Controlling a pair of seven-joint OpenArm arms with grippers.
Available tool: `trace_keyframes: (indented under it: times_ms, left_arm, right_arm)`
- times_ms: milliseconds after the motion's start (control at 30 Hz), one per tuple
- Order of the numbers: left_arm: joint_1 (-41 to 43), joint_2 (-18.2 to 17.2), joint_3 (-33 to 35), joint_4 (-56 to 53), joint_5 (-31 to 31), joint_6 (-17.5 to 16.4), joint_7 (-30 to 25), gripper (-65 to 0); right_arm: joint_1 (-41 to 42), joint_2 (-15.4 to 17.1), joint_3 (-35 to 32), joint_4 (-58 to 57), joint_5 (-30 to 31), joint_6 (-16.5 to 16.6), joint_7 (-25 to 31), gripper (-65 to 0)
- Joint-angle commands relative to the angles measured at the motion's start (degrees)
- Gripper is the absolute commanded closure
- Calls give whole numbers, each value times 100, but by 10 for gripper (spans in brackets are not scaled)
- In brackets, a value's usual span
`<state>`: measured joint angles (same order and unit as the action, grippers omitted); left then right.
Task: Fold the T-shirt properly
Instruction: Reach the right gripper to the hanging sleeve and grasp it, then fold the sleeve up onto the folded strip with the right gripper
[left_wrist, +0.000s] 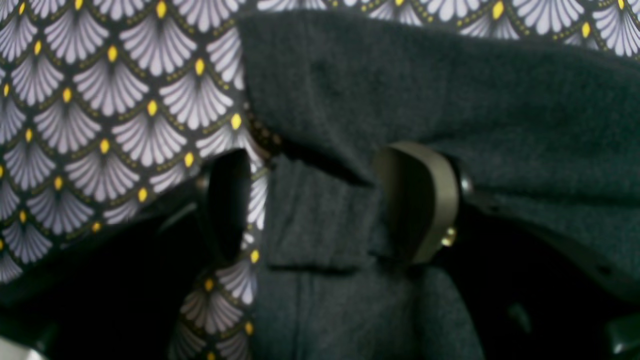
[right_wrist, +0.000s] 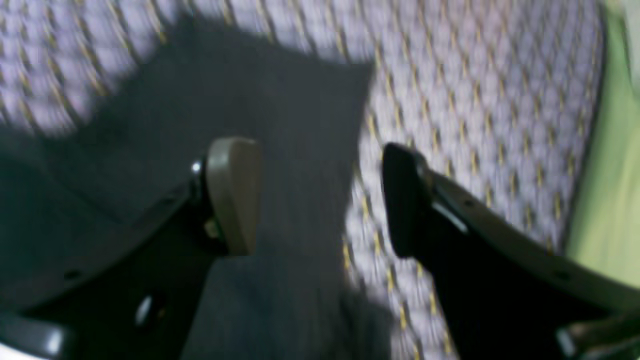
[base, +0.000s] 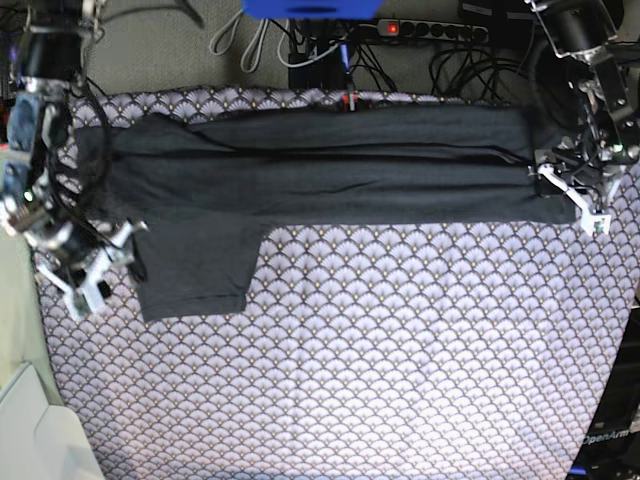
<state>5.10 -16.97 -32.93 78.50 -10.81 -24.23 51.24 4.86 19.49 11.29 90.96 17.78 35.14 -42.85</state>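
A purple-white scallop-patterned cloth (base: 400, 350) with yellow dots covers the table. Beyond its far edge lie tangled black cables (base: 470, 65), a power strip (base: 430, 30) and a blue object (base: 310, 8).

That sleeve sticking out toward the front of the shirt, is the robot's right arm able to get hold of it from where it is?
Probably yes. The right gripper hangs open just beside the sleeve of the T-shirt, which lies flat on the patterned cloth with nothing between them.

Overhead base view, two close wrist views
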Motion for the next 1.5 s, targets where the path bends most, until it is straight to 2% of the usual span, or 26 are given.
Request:
trace_keyframes:
  times_ms: [0, 233, 400, 600, 700, 900, 967, 1033, 1067, 1167, 1200, 1333, 1467]
  left_arm:
    - [39, -30, 0, 14, 171, -26, 278, -437]
    - [48, -13, 0, 14, 171, -26, 295, -437]
    - [48, 5, 0, 14, 171, -26, 304, -437]
    - [22, 14, -8, 14, 171, -17, 287, -437]
    - [13, 14, -8, 14, 171, -17, 278, -437]
    - [-110, 14, -8, 14, 171, -17, 313, -437]
    - [-137, 14, -8, 14, 171, -17, 313, -437]
    - [-137, 14, -8, 14, 171, -17, 313, -437]
    - [-137, 14, -8, 14, 171, -17, 313, -437]
    - [-146, 22, -8, 14, 171, -17, 313, -437]
    - [-146, 22, -8, 14, 171, -17, 313, -437]
    - [-146, 22, -8, 14, 171, -17, 304, -436]
    - [-146, 22, 0, 14, 171, -17, 295, -436]
  right_arm:
    - [239, 25, -70, -133, 2, -1, 52, -388]
    - [1593, 25, -483, -2480, 2, -19, 210, -388]
    - [2199, 183, -483, -3913, 2, -19, 1125, -388]
    - [2630, 289, -483, -5320, 2, -28, 1916, -388]
    - [2621, 280, -500, -5592, 2, -28, 2136, -388]
    - [2586, 131, -1028, -5592, 2, -28, 2162, -381]
    - [2577, 113, -1107, -5592, 2, -28, 2153, -347]
    - [2577, 113, -1151, -5592, 2, -28, 2127, -279]
    - [2577, 113, -1160, -5592, 11, -28, 2127, -228]
    - [2577, 113, -1160, -5592, 11, -28, 2118, -23]
    - [2586, 131, -1160, -5592, 11, -28, 2118, 0]
    - [2586, 210, -1133, -5540, 11, -28, 2109, 0]
    - [2191, 350, -966, -4749, 46, -28, 1678, 0]
